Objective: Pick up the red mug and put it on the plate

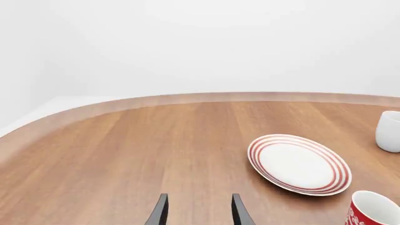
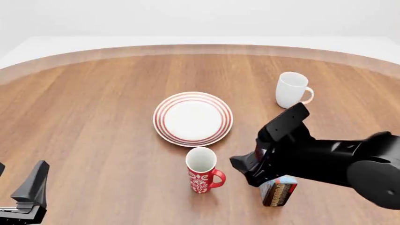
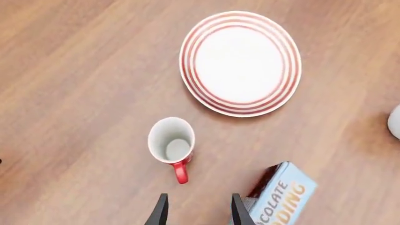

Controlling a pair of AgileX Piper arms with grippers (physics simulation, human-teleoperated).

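On the wooden table (image 2: 93, 117), just in front of the plate (image 2: 193, 118), the red mug (image 2: 203, 170) is standing upright with its white inside showing and its handle pointing toward the right arm's side. It is resting near the plate's front rim but not on it, so the task is only beginning — nothing is being held and the plate is sitting bare.

The right gripper (image 3: 197, 211) is hanging above the table close to the mug, with the handle lying just ahead of its fingertips in the right wrist view. Its fingers are standing apart with nothing between them. A chocolate box (image 2: 278, 191) is standing just beside that arm, to the right of the mug, and a plain white mug (image 2: 292, 90) is sitting well apart at the far right — neither belongs to the job.

The left gripper (image 1: 197, 213) is waiting low at the near left corner, well apart from everything, its fingers also spread and empty.

What is remaining, as I judge it: lowering onto the mug, closing on it, lifting, carrying it the short way forward over the plate, and setting it down. The box beside the arm is looking like the thing most likely to get bumped.
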